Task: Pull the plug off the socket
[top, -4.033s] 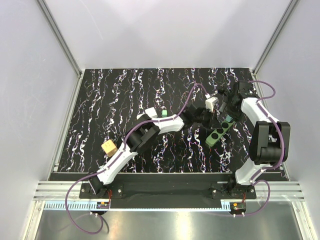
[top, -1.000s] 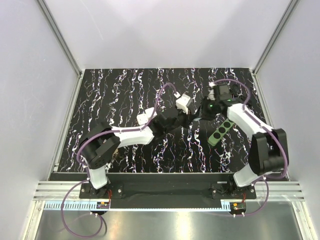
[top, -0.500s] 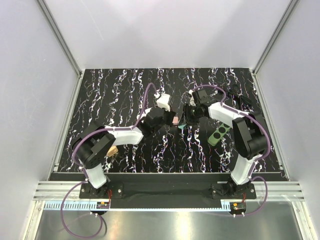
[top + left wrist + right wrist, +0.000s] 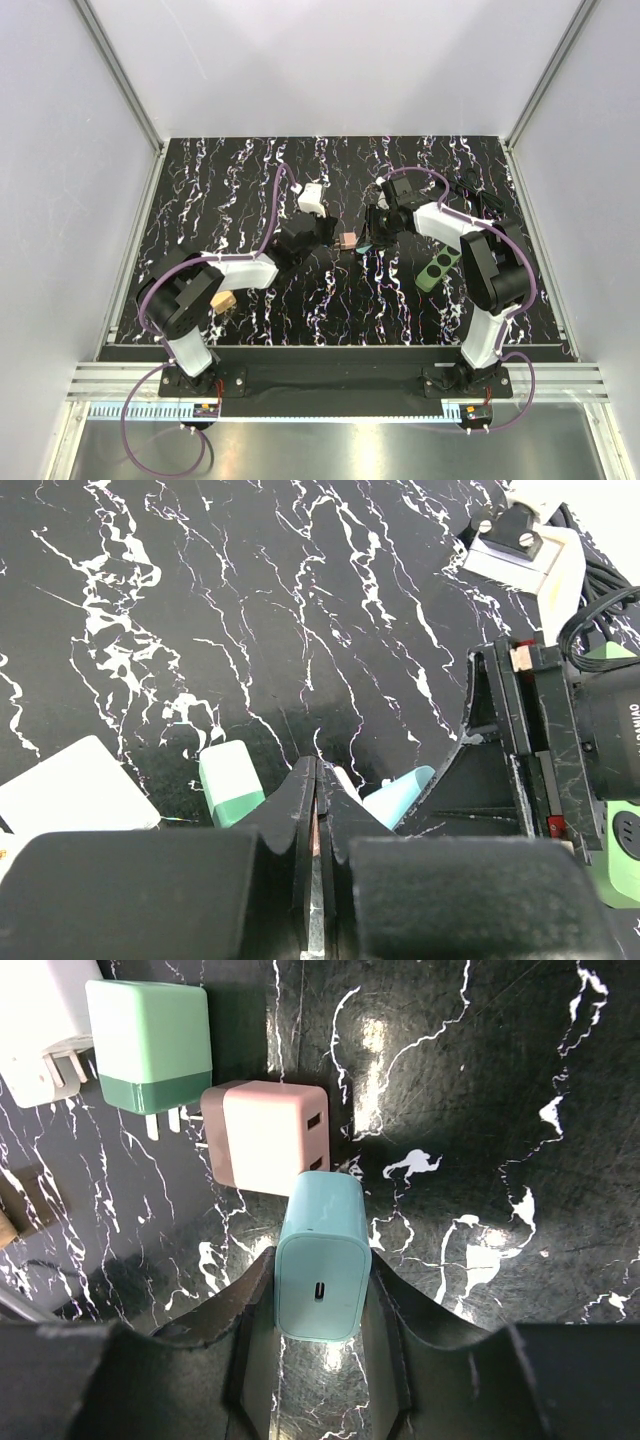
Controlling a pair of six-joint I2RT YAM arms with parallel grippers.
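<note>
One teal plug in right claw

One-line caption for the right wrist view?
Right gripper closed on a teal plug beside a pink adapter; a green adapter and a white adapter lie beyond.

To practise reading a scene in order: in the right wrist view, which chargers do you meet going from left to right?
In order: white charger → green charger → pink charger → teal charger.
</note>
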